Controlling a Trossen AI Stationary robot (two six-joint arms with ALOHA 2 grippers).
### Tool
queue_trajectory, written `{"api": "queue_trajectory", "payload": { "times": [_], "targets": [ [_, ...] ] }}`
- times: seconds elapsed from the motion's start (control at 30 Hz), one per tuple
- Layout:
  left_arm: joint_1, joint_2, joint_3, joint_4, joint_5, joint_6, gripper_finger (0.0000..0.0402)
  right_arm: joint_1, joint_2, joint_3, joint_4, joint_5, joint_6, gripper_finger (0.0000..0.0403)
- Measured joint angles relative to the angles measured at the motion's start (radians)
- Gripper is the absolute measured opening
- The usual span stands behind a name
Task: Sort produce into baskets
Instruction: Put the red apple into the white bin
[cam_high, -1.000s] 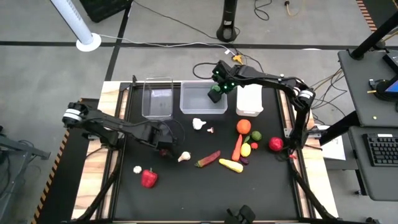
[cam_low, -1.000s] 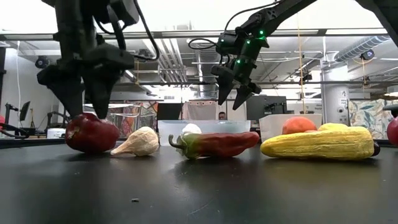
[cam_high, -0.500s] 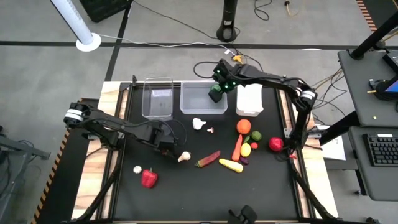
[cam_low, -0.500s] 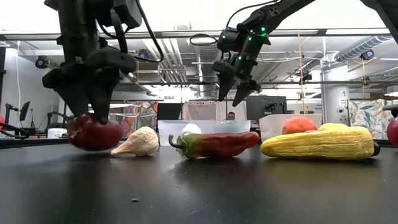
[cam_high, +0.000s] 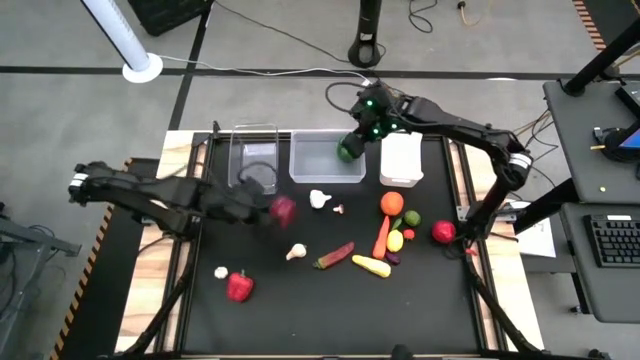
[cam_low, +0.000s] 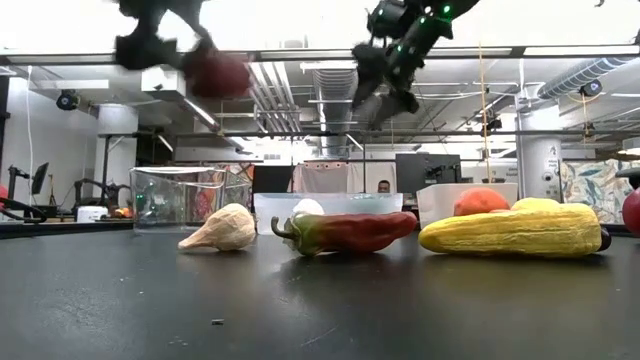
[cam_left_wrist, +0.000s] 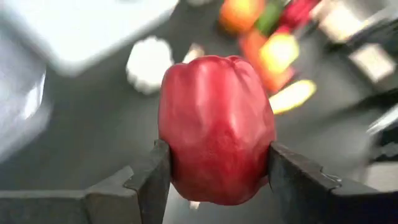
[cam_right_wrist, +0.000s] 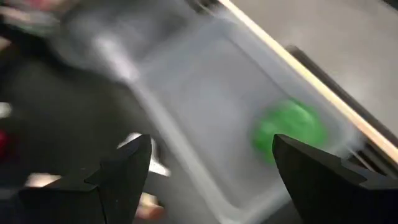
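A red bell pepper (cam_left_wrist: 216, 127) hangs high above the table, with my left gripper (cam_high: 270, 207) shut on it, just near of the narrow clear basket (cam_high: 253, 157). My right gripper (cam_high: 355, 138) is open and high over the wide clear basket (cam_high: 326, 158), where a green piece (cam_right_wrist: 289, 130) lies. The white basket (cam_high: 400, 160) stands to the right. The other produce rests on the black mat: white garlic (cam_high: 319, 199), a chili (cam_high: 333, 255), yellow squash (cam_high: 371, 266), a carrot (cam_high: 381, 237) and a second red pepper (cam_high: 239, 287). My left gripper pinches the red pepper's two opposite sides (cam_left_wrist: 171, 165) between its two fingers (cam_left_wrist: 149, 183). The fingers come from the table's left, slanting down. The pepper juts out past the fingertips and is lifted clear of the table (cam_low: 218, 73).
An orange tomato (cam_high: 391, 203), a red apple (cam_high: 443, 232) and small green and yellow pieces cluster at the mat's right. A beige bulb (cam_high: 296, 252) and a small white piece (cam_high: 221, 272) lie near the middle and left. Wooden edges frame the mat.
My left gripper has shut on the red pepper, lifted it clear off the mat and carried it up and toward the far edge, tipping from pointing down toward level. My right gripper has risen above the wide clear basket and stayed open.
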Motion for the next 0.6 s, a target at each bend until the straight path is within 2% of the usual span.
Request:
{"api": "queue_trajectory", "payload": {
  "times": [0.1,0.17,0.3,0.47,0.53,0.6],
  "targets": [
    [0.008,-0.054,0.015,0.177,-0.058,0.176,0.0212,0.041,-0.047,-0.024,0.134,-0.132,0.010,0.0332],
    [0.015,-0.081,0.014,0.285,-0.076,0.279,0.0212,0.081,-0.083,-0.046,0.260,-0.166,0.027,0.0334],
    [0.022,-0.104,0.010,0.415,-0.119,0.427,0.0212,0.167,-0.149,-0.095,0.558,-0.172,0.073,0.0336],
    [0.025,-0.080,0.009,0.530,-0.154,0.566,0.0212,0.247,-0.186,-0.163,0.976,-0.177,0.217,0.0334],
    [0.027,-0.053,0.009,0.593,-0.154,0.628,0.0212,0.274,-0.178,-0.176,1.066,-0.176,0.244,0.0331],
    [0.027,-0.028,0.009,0.639,-0.154,0.681,0.0212,0.290,-0.164,-0.179,1.075,-0.176,0.255,0.0328]
  ]
}}
